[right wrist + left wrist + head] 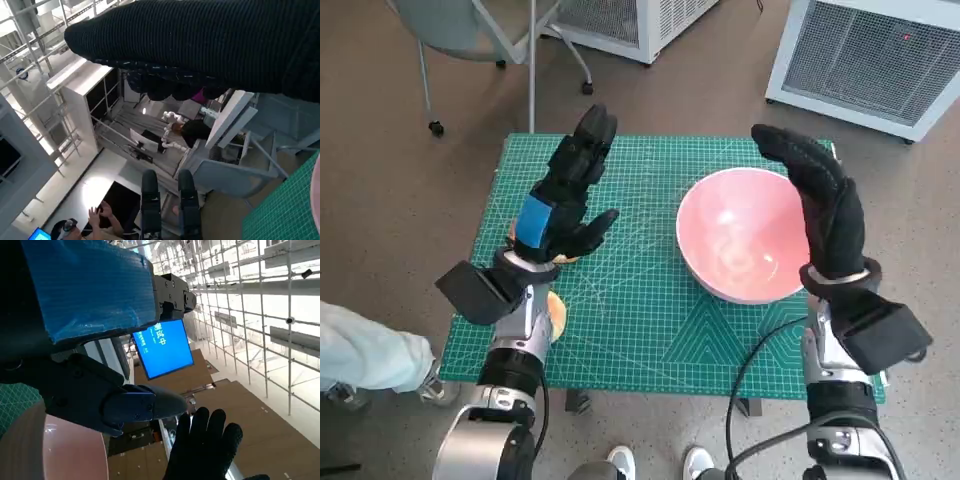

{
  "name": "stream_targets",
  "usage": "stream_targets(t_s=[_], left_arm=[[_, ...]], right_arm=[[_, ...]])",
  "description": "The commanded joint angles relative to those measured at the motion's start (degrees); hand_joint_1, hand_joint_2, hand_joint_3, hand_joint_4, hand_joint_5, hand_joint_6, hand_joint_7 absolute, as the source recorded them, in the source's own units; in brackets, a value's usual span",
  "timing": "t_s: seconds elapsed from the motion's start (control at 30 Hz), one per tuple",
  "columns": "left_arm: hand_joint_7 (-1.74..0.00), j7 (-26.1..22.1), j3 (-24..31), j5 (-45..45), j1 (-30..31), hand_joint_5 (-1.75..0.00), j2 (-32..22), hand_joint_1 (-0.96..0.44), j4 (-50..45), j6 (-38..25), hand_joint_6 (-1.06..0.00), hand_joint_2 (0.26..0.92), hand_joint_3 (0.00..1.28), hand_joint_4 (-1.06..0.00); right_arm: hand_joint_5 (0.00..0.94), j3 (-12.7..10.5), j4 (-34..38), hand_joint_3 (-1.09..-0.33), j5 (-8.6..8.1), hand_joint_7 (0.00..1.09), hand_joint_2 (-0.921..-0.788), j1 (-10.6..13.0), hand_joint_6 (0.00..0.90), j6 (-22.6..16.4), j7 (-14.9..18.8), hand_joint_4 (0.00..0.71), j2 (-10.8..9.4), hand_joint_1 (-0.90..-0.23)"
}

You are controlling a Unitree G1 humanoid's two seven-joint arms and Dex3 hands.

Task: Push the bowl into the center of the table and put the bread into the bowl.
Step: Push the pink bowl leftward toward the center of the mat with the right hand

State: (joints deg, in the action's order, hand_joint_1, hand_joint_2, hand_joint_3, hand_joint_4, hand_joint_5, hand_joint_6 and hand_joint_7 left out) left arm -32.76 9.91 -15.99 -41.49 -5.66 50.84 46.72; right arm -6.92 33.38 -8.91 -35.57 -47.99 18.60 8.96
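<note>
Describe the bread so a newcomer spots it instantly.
Start at the green cutting mat. Go to its near left edge, under the left hand. The bread is the two small orange-tan lumps there, mostly hidden by the hand and forearm, unlike the big pink bowl.

One pink bowl (745,245), two pieces of bread (557,315), one green mat (640,320), two hands

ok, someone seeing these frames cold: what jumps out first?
The big pink bowl on the right half of the green cutting mat, with the gloved right hand raised along its right side, fingers curved. Next, the left hand with blue tape on its back, held over the mat's left part, holding nothing. A bit of the bread peeks out beside the left forearm near the mat's left front edge.
</note>
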Motion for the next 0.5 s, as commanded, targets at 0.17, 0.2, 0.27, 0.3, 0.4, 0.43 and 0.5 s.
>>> stream_targets(t_s=[0.17,0.2,0.27,0.3,0.4,0.43,0.5], left_arm=[[-0.01,-0.29,0.35,-0.32,-1.16,0.00,0.29,-0.67,0.62,0.23,-0.16,0.921,0.39,-0.05],[-0.01,-0.29,0.38,-0.35,-1.15,0.00,0.32,-0.67,0.61,0.18,-0.16,0.921,0.39,-0.05],[-0.01,-0.32,0.45,-0.46,-1.15,0.00,0.37,-0.67,0.65,0.09,-0.16,0.921,0.39,-0.05],[-0.01,-0.34,0.50,-0.53,-1.17,0.00,0.41,-0.67,0.71,0.02,-0.16,0.921,0.39,-0.05],[-0.01,-0.41,0.62,-0.69,-1.16,0.00,0.54,-0.68,0.92,-0.07,-0.16,0.921,0.39,-0.05],[-0.01,-0.47,0.65,-0.76,-1.15,0.00,0.61,-0.68,1.03,-0.09,-0.16,0.921,0.38,-0.05],[-0.01,-0.51,0.69,-0.80,-1.15,0.00,0.73,-0.68,1.18,-0.09,-0.16,0.921,0.38,-0.05]], right_arm=[[0.002,-3.05,1.15,-0.776,-2.75,0.38,-0.921,1.84,-0.001,0.04,0.99,0.107,3.23,-0.728],[0.002,-3.53,1.70,-0.776,-3.14,0.38,-0.921,1.79,-0.001,-0.10,1.14,0.107,3.66,-0.730],[0.002,-4.69,3.33,-0.778,-3.97,0.38,-0.921,1.63,-0.001,-0.57,1.26,0.107,4.57,-0.736],[0.001,-5.39,4.35,-0.779,-4.34,0.38,-0.921,1.55,-0.001,-0.90,1.13,0.107,4.88,-0.737],[0.000,-7.29,7.52,-0.790,-5.06,0.41,-0.921,1.24,-0.001,-1.98,0.07,0.104,5.24,-0.734],[0.000,-7.99,9.01,-0.791,-4.98,0.42,-0.921,1.04,-0.001,-2.46,-0.84,0.104,5.19,-0.734],[0.000,-9.10,11.63,-0.798,-4.55,0.42,-0.921,0.63,-0.001,-3.43,-2.54,0.104,5.08,-0.723]])
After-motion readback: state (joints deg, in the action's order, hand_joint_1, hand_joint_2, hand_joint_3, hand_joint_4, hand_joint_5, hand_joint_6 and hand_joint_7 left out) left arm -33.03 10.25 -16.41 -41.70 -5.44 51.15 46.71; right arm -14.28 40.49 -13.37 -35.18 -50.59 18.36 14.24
